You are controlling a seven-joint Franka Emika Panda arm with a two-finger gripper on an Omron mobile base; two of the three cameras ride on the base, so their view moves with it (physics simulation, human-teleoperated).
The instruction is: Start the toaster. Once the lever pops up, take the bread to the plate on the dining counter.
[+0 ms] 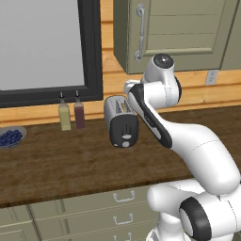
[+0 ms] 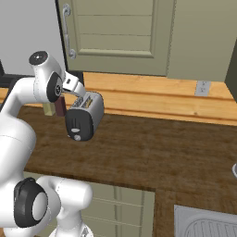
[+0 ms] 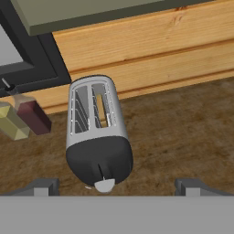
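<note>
Silver and rounded, the toaster (image 3: pixel 97 132) sits on a dark wood-plank counter (image 1: pixel 56 164) against a pale timber wall, its black end panel with lever and knob facing the robot. A tan slice of bread (image 3: pixel 101 111) stands in one of the two slots; the other slot looks empty. The gripper (image 3: pixel 116 185) hangs just above and in front of the toaster, fingers spread as wide as they go and holding nothing, their dark tips (image 3: pixel 43 186) standing either side of the black panel. Two small bottles (image 1: pixel 71 116), one yellowish and one dark red, stand just beside the toaster, and a bowl of blueberries (image 1: pixel 10 137) sits further along. Likely risks: with the claw this open, a fingertip could miss the small lever and press the knob or panel instead, or a downward push off-centre could shove the light toaster backward or tip it towards the bottles.
</note>
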